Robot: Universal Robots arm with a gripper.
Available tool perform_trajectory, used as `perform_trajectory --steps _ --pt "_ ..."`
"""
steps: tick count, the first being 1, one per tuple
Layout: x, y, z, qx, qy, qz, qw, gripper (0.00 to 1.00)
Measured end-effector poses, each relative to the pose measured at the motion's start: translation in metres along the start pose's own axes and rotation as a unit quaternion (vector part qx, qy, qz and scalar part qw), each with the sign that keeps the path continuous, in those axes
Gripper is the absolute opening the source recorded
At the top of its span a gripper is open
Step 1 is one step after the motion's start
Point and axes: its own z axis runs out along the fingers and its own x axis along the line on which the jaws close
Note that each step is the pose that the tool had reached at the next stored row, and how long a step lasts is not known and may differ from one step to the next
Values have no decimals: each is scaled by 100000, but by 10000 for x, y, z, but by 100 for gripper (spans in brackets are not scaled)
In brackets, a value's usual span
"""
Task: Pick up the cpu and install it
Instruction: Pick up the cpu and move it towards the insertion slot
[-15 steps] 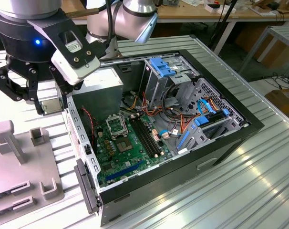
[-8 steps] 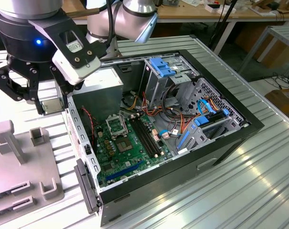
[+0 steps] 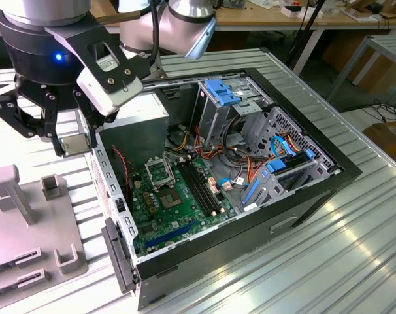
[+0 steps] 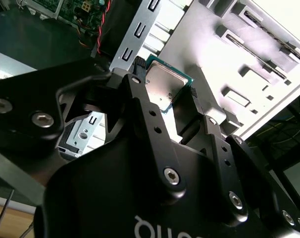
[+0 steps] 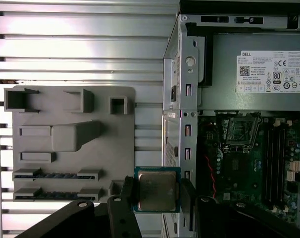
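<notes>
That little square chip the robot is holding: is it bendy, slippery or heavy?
The cpu looks stiff: it sits flat and unbent between the hand's two fingers, pinched at its edges. Its smooth metal top suggests it could slip from a light pinch. Thin and small, it is probably light.

cpu (image 5: 156, 190): dull metal top | claw (image 5: 157, 194): matt black | table (image 5: 80, 44): shiny ribbed metal | tray (image 5: 121, 148): matt plastic

Exterior oblique; wrist views close above cpu (image 5: 157, 191) (image 4: 165, 88)
</notes>
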Motion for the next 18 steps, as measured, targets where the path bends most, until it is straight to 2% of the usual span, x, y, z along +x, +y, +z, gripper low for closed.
perform_trajectory --steps 12,18 --pt "-142 -1 -1 3 3 0 100000 47" --pt "-246 -2 0 -4 1 -4 100000 47"
